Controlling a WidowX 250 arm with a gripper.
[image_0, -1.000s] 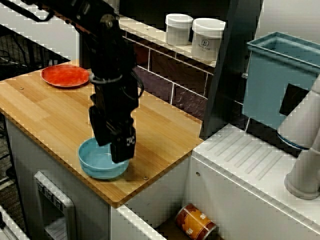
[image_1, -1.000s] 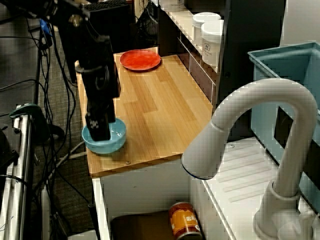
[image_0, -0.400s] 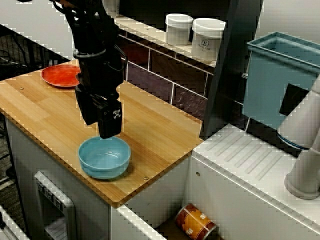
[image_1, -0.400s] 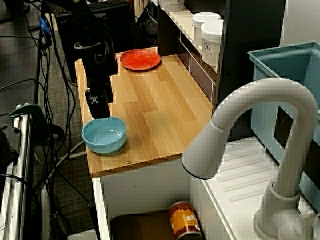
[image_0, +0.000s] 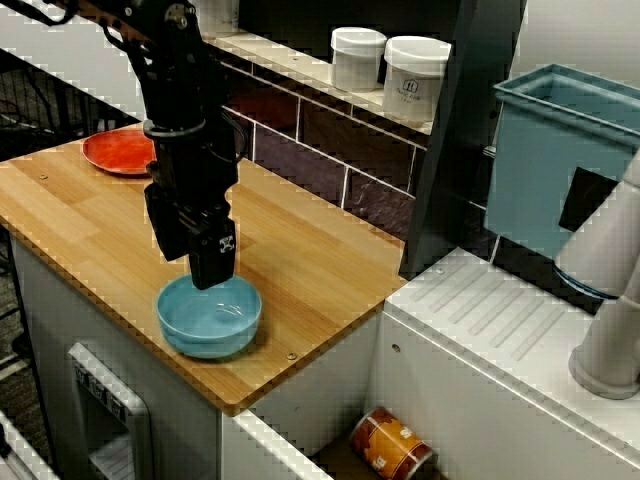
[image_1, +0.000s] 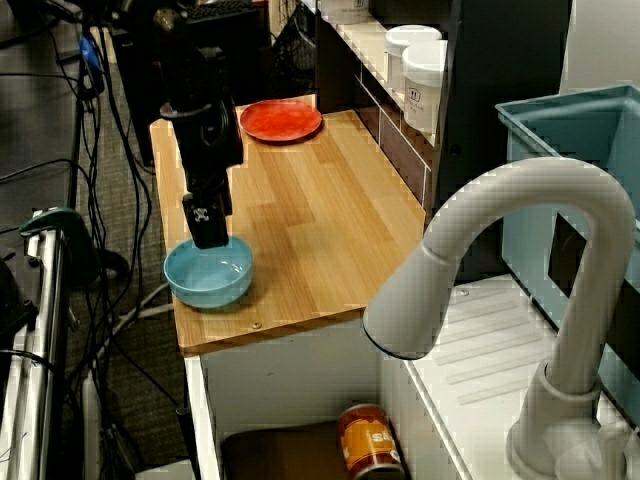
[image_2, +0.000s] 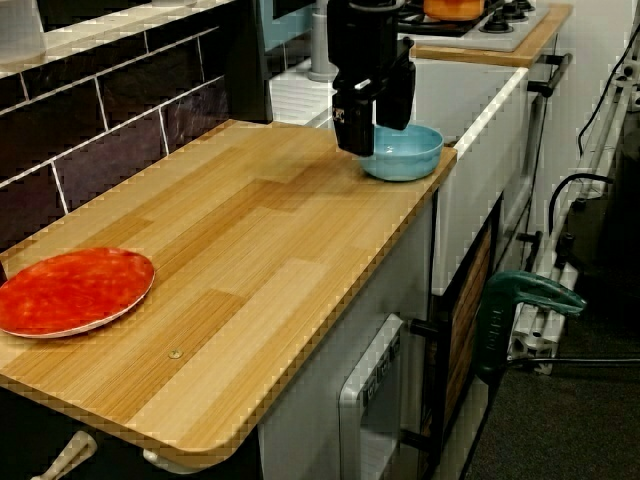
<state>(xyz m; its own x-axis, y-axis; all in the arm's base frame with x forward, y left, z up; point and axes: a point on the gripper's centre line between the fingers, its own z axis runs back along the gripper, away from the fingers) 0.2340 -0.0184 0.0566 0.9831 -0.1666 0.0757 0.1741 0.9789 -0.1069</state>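
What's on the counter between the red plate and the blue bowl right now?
Nothing but bare counter between red plate and blue bowl, clearest in the view along the counter. The gripper hangs above the bowl's plate-side rim.

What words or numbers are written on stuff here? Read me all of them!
Nothing here is clear enough to read out.
On the right-hand white jar: a small dark mark on the front, too small to read.
On the gripper: a white square mark, too blurred to show any letters.
On the can: an orange label, with print too blurred to read.
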